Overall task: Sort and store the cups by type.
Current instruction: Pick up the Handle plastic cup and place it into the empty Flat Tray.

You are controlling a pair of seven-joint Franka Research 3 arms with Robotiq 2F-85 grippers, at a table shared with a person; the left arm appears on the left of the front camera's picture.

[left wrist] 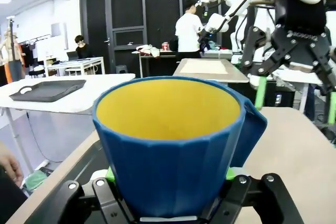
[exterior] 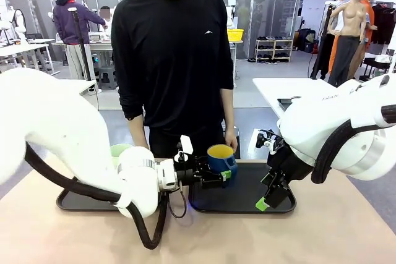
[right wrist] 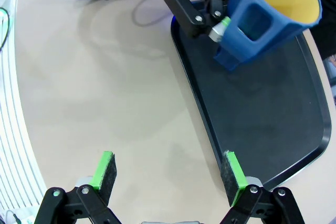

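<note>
1. Mug, dark blue outside and yellow inside, was held by my left gripper above the black right-hand tray, near that tray's far left corner. I could not tell whether its base touched the tray.
2. Left gripper state: clamped on the mug. In the left wrist view the green pads pressed the mug low on opposite sides of its faceted wall, with the handle off to one side and free.
3. Right gripper state: jaws spread wide and empty, hanging over the near edge of the same tray; one pad sat over the tabletop, the other over the tray rim.
4. Tumbler, pale mint green, stood behind my left arm at the far edge of the left-hand tray, mostly hidden.
5. Handling judgement, mug: rigid, thick-walled and moderately light. The faceted wall gave the pads flat seats, so I judged slip unlikely. The wall tapered towards the base, so I rated a low grip sound only under firm squeeze.
6. Handling judgement, tumbler: plastic, light, smooth and likely to flex. I would take it across the body at mid-height with gentle force.
7. One of a person's hands hung just beyond the far edge of the right-hand tray.
</note>
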